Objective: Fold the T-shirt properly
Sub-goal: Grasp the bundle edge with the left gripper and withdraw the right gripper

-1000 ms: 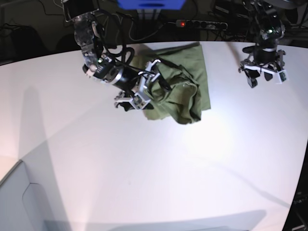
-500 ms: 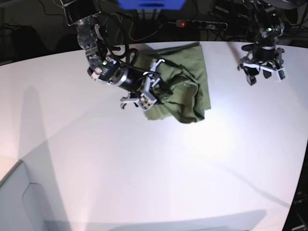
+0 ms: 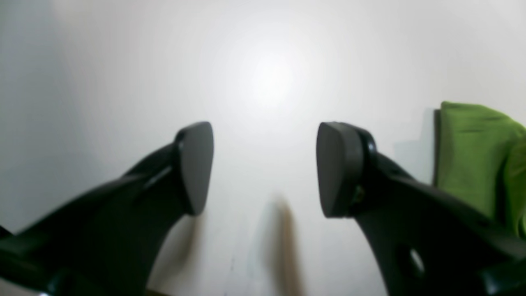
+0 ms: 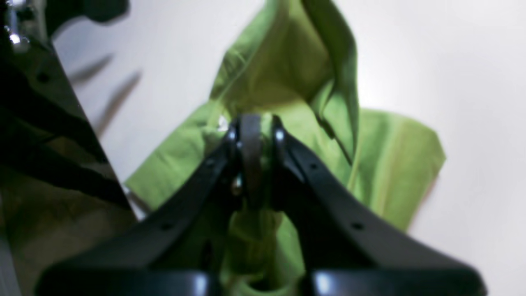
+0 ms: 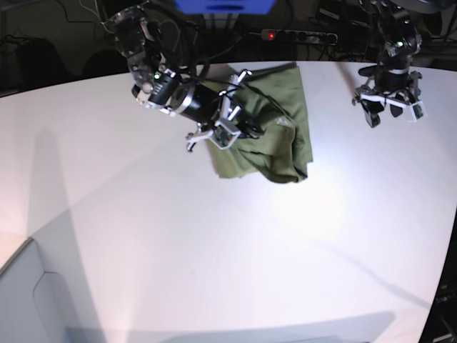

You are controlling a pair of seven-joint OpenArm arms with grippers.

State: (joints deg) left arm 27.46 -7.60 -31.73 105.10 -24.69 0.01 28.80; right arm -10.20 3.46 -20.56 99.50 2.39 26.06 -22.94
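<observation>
The T-shirt [image 5: 268, 136] lies bunched at the far side of the table [image 5: 214, 250], toward 12 o'clock in the base view, its long axis running roughly from 12 to 6. The right gripper [image 4: 252, 135] sits directly on it, jaws closed with a fold of green cloth pinched between them. The left gripper [image 5: 389, 107] hangs over bare table at about 3 o'clock from the garment, well apart, jaws spread wide and holding nothing. In its wrist view the cloth edge [image 3: 472, 156] shows at 3 o'clock. Judgement: the right arm is nearer and governs the coming move.
</observation>
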